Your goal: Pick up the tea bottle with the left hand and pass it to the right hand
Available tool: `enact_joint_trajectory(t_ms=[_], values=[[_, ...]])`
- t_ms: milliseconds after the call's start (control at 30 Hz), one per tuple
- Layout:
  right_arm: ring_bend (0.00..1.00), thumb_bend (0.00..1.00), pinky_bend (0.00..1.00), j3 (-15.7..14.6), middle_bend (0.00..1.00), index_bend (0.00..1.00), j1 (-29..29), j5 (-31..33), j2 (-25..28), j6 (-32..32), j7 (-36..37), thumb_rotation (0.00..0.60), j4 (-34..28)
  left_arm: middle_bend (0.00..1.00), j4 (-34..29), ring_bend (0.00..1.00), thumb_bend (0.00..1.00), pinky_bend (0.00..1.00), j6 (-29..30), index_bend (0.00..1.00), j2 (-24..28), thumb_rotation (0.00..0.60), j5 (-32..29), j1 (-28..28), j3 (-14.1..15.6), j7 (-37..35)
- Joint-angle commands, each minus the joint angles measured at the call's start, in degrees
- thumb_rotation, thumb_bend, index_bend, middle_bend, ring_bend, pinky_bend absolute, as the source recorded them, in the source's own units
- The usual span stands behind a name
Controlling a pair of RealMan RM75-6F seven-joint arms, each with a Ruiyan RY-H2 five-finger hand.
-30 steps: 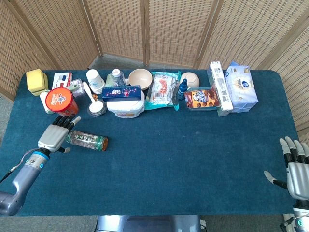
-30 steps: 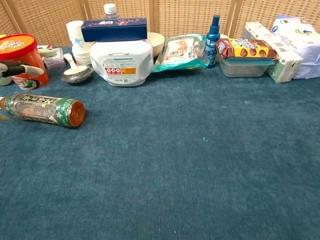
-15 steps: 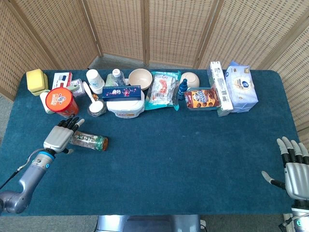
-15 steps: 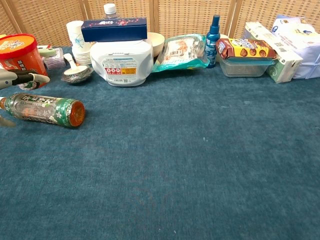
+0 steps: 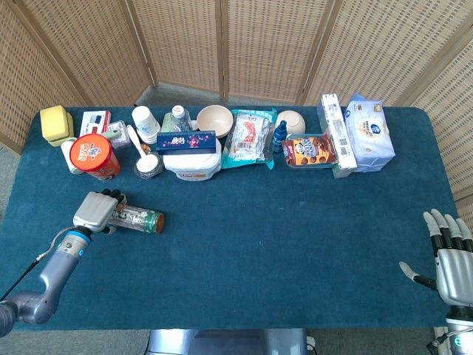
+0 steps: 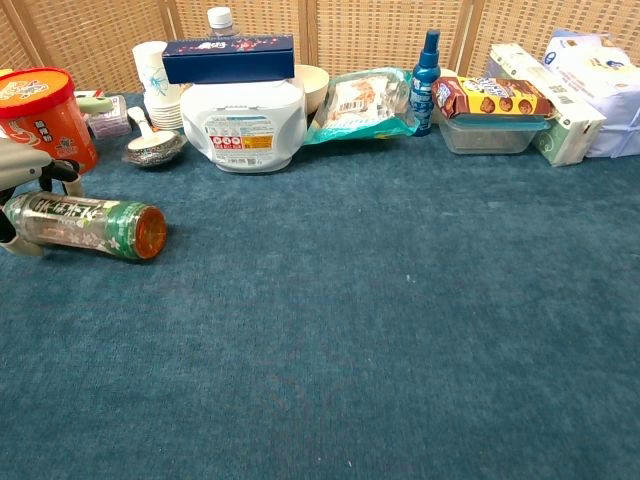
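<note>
Lying green-labelled tea bottle [image 5: 137,218] under left robot hand [image 5: 94,211].

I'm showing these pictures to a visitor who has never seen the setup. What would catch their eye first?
Probably the left hand at the table's left side, closed over the neck end of the tea bottle, which lies on its side on the blue cloth. Next, the crowded row of goods along the far edge, with the red tub near the bottle. The right hand waits open at the near right corner.
</note>
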Motion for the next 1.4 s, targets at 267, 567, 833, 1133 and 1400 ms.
enact_joint_trajectory(t_ms=[267, 567, 833, 1133, 1400], values=[[0.00, 0.00, 0.00, 0.0, 0.00, 0.00, 0.0, -0.1, 0.2, 0.0, 0.4, 0.494, -0.1, 0.53, -0.3, 0.51, 0.16, 0.64, 1.7, 0.58, -1.7, 0.600, -2.3, -0.4, 0.6, 4.9], [0.00, 0.00, 0.00, 0.0, 0.00, 0.00, 0.0, 0.1, 0.4, -0.2, 0.7, 0.494, -0.1, 0.53, -5.7, 0.51, 0.17, 0.65, 4.6, 0.58, 1.9, 0.600, 0.4, -0.1, -0.5, 0.7], [0.00, 0.00, 0.00, -0.7, 0.00, 0.00, 0.4, -0.2, 0.5, -1.5, 0.3, 0.493, -1.1, 0.53, -16.6, 0.51, 0.17, 0.65, 7.2, 0.58, 8.7, 0.600, 2.2, -0.6, -2.3, 0.3], [0.00, 0.00, 0.00, -2.6, 0.00, 0.00, 1.0, -2.5, 0.6, -3.5, 0.6, 0.492, -3.2, 0.53, -24.7, 0.51, 0.17, 0.65, 8.1, 0.58, 11.3, 0.600, 0.7, -2.6, -5.2, 2.2], [0.00, 0.00, 0.00, -4.7, 0.00, 0.00, 5.5, -4.4, 2.2, -12.3, 5.8, 0.493, -10.8, 0.53, -33.4, 0.51, 0.17, 0.65, 8.1, 0.58, 11.6, 0.600, -7.6, -7.6, -8.9, 10.8]])
